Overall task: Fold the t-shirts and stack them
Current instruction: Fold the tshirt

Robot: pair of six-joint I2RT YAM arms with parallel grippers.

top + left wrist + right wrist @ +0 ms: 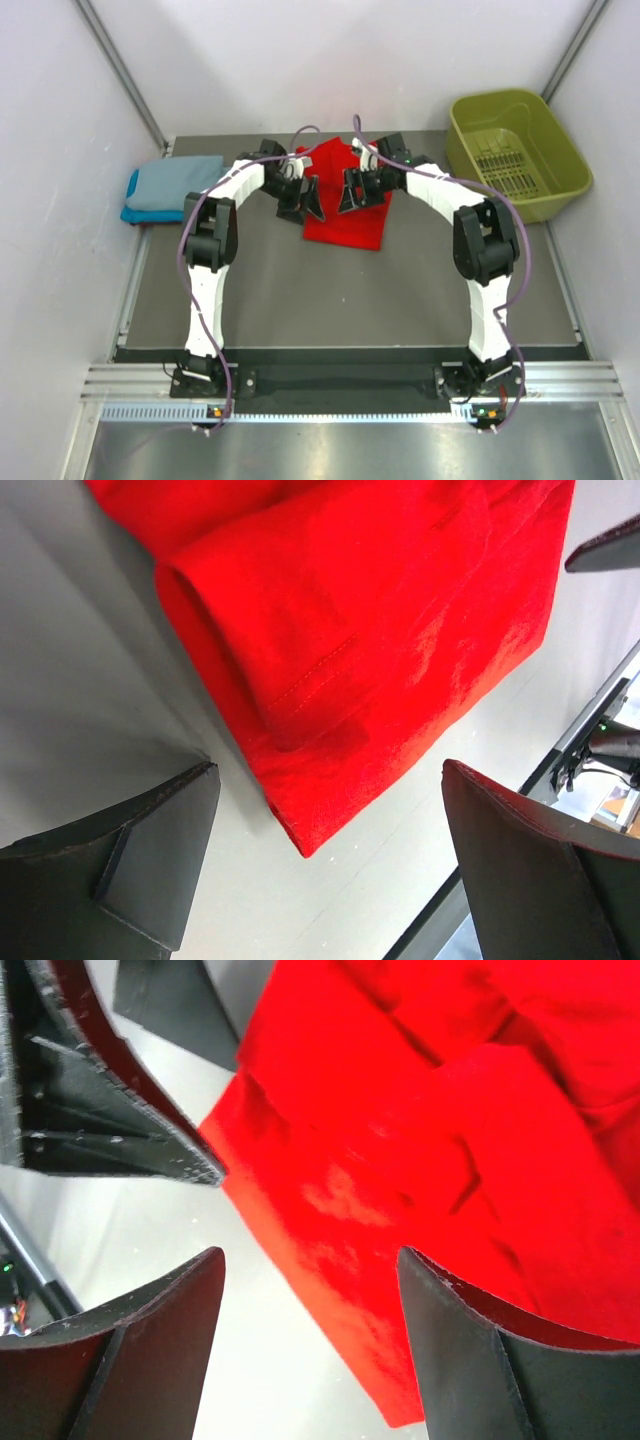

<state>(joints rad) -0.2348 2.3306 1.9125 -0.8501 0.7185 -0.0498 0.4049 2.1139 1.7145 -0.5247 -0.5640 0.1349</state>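
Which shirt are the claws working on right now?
The red t-shirt, mid-table under the left claw and right claw; the grey-blue t-shirt lies on the turquoise t-shirt at the left edge.

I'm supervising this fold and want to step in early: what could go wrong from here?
The red t-shirt is only partly folded; the open left gripper above its layered corner could pinch one layer and undo the fold. The right gripper hangs close beside the left, so the two could collide.
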